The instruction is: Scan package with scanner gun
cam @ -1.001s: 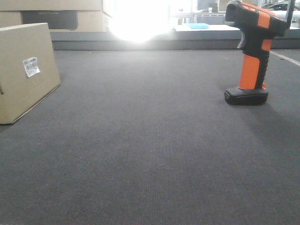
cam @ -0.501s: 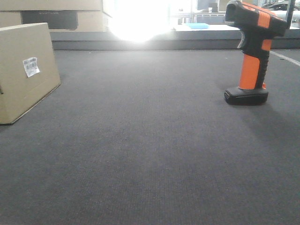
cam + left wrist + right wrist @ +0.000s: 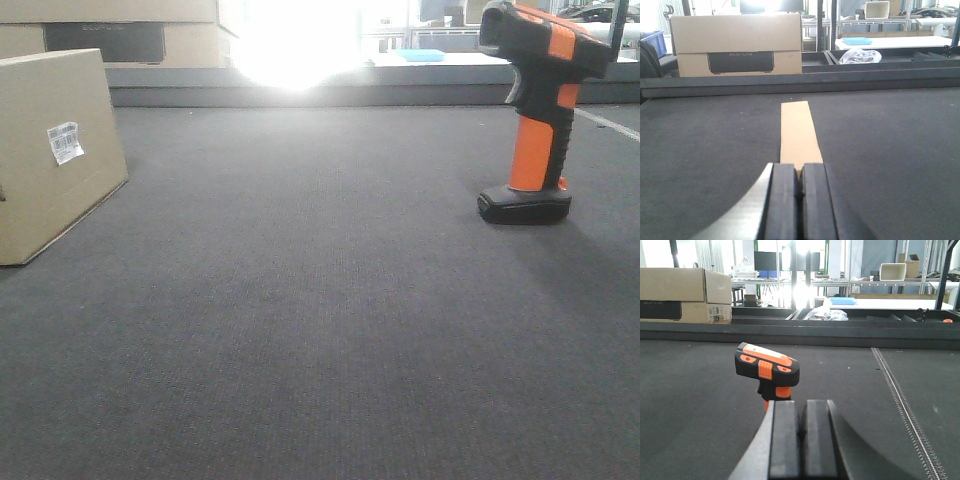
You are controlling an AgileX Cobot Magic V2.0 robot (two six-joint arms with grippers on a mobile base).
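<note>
Front view shows us the package (image 3: pixel 50 150) at nine o'clock on the dark counter (image 3: pixel 320 320), its small white label (image 3: pixel 66 142) facing us. We see the scanner gun (image 3: pixel 537 110) standing upright on its black foot at two o'clock, well apart from the package. Our left jaws (image 3: pixel 801 192) are closed on nothing. Our right jaws (image 3: pixel 802 432) are closed too, empty, just short of the scanner gun.

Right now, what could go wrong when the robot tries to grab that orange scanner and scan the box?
1. The scanner gun stands upright on a small black foot, so a nudge from the shut right end effector might tip it over.
2. The package sits on the left of the table, and its small barcode label faces sideways, so the scan could miss.
</note>
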